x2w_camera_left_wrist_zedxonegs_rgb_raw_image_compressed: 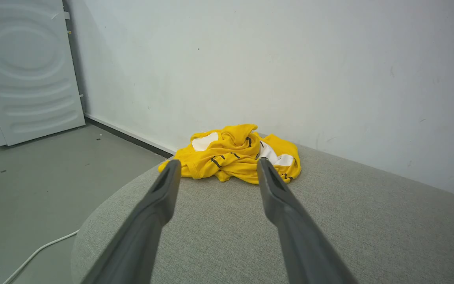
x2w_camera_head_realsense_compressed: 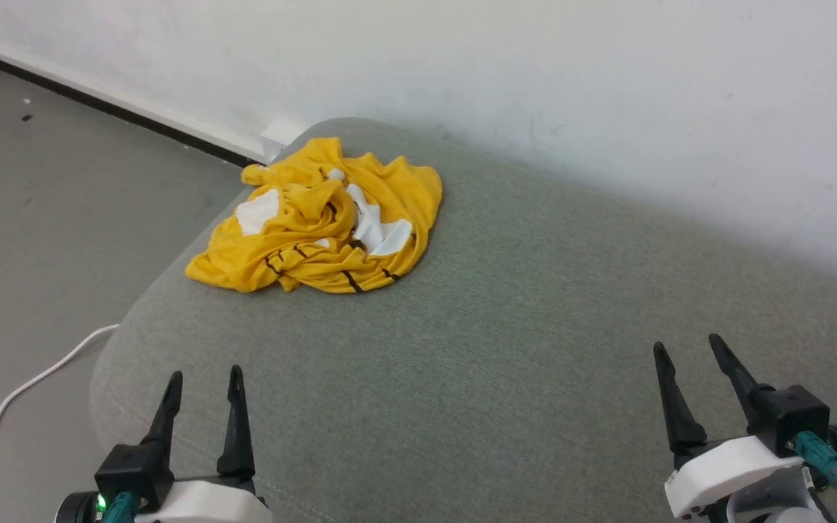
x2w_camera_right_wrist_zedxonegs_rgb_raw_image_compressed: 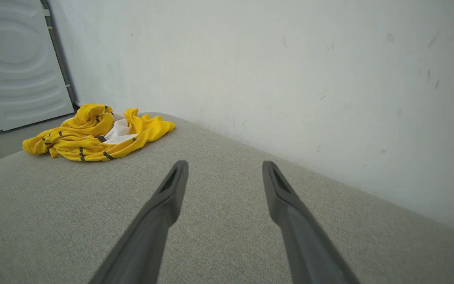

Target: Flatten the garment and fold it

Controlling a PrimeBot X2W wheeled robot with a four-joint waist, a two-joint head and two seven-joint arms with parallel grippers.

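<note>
A small bright yellow T-shirt [x2w_camera_head_realsense_compressed: 309, 211], printed with white patches and short black stripes, lies crumpled in a loose heap on a broad counter [x2w_camera_head_realsense_compressed: 506, 305] padded in grey-green woven fabric. The heap sits at the far left of the counter, close to its rounded corner and near the white wall [x2w_camera_head_realsense_compressed: 607, 87] behind. The cloth is bunched and folded over itself, so the print shows only in fragments. One edge reaches toward the counter's left rim.

The left tool [x2w_camera_head_realsense_compressed: 205, 372] hovers over the near left part of the counter, its two long dark fingers spread wide with nothing between them. In the left wrist view the fingers point toward the shirt, which lies well apart from their tips. The right tool [x2w_camera_head_realsense_compressed: 685, 341] hangs over the near right part of the counter, also spread wide and empty, far from the shirt and tilted slightly leftward.

On the grey floor [x2w_camera_head_realsense_compressed: 41, 218] to the left, a thin white cable [x2w_camera_head_realsense_compressed: 26, 385] curves out from beside the counter's near corner. A dark skirting strip [x2w_camera_head_realsense_compressed: 99, 102] runs along the foot of the wall. A white appliance panel [x2w_camera_left_wrist_zedxonegs_rgb_raw_image_compressed: 26, 71] with embossed oval ridges stands on the floor at the far left.
</note>
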